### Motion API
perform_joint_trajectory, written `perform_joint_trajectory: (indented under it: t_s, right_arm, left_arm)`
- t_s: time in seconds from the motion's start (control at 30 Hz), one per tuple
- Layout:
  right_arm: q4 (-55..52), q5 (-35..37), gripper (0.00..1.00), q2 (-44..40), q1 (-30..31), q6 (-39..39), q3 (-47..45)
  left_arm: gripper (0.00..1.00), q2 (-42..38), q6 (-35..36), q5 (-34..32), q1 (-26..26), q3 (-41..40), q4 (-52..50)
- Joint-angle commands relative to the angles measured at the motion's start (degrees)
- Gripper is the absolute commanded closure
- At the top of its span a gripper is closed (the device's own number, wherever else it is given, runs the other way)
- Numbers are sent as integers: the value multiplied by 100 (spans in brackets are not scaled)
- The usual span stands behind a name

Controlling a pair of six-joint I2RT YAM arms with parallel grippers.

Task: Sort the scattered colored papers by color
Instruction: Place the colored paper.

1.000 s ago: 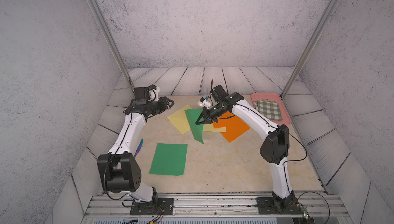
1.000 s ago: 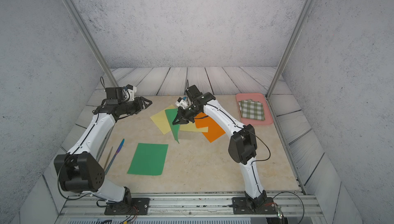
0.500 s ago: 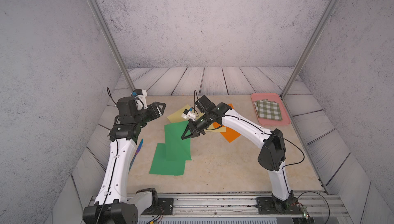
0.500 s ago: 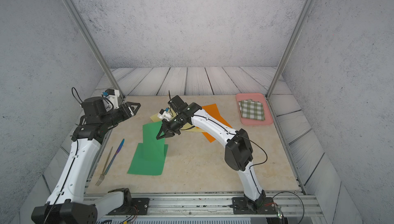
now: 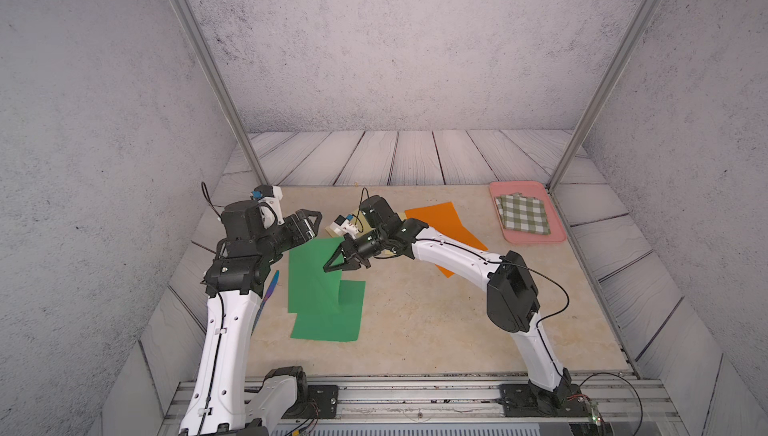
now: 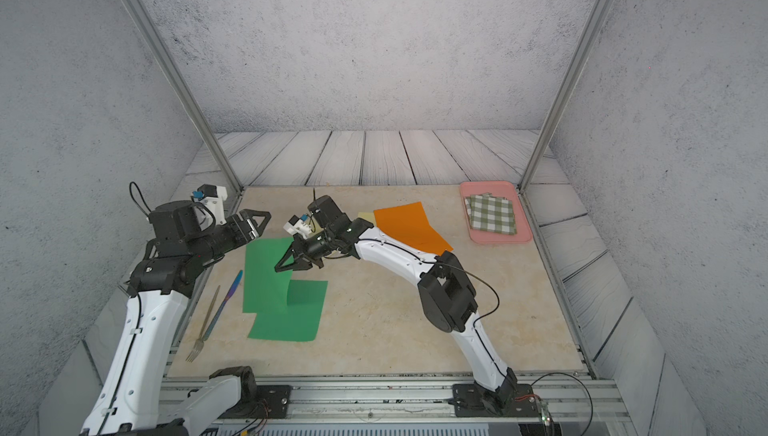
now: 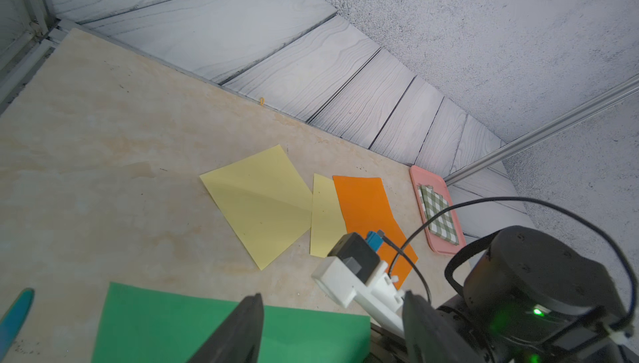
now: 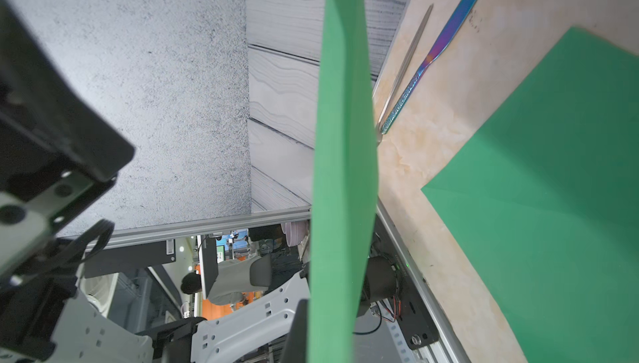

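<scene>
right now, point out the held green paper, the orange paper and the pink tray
held green paper (image 5: pixel 309 280), in a top view, middle of the hanging sheet
orange paper (image 5: pixel 438 222), in a top view, far part clear of the arm
pink tray (image 5: pixel 517 187), in a top view, bare far rim

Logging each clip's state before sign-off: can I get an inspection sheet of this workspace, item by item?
Surface: beige marbled tabletop, no spills seen.
Job's things: green paper sheet lifted, overlapping a flat green paper sheet; two pale yellow paper sheets beside orange paper at the back.
Clutter: pink plastic tray holding a green-and-white checked cloth; silver fork and iridescent blue knife near the left arm.
Grippers: right gripper shut on the lifted green sheet; left gripper open, empty.
Cables: black cable arching from the right wrist camera, no snag seen.
Surroundings: grey textured walls, aluminium posts; nothing else seen.
</scene>
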Motion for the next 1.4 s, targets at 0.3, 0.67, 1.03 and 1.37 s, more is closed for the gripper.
perform_joint_trajectory:
  t_s: [0.3, 0.67, 1.03, 1.37]
  right_arm:
    - [1800, 353, 100, 728, -16, 1047, -1328]
    - [1421, 529, 100, 564, -106, 604, -2145]
    - [1005, 281, 100, 741, -109, 221, -2070]
    - [652, 145, 100, 956, -101, -13, -1698]
  left_arm:
    - [30, -202, 177, -119, 60, 52, -300]
    - [29, -274, 176, -45, 63, -113, -295]
    - [29, -283, 132, 18, 65, -268, -209]
    - [29, -304, 53, 65, 67, -439, -119]
